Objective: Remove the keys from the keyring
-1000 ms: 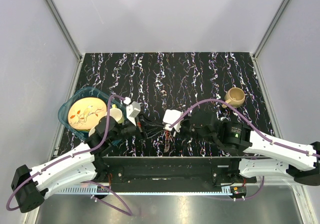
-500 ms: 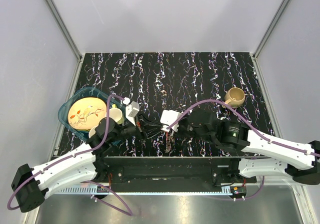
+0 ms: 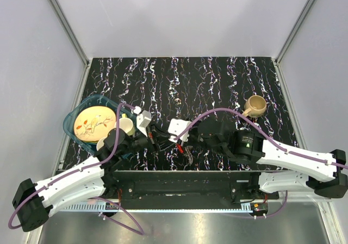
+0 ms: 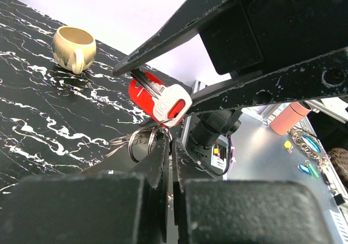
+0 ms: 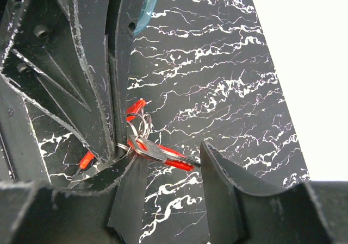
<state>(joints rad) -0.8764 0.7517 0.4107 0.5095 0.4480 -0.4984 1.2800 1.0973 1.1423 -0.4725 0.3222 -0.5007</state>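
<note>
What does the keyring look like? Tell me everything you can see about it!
The keyring is made of thin, shiny metal loops, held over the black marbled table. The left gripper pinches it, jaws shut. A pale grey fob with a red oval sticks up from it, next to a red-headed key. Other silvery keys hang beside the loops. The right gripper has its jaws open around the red key.
</note>
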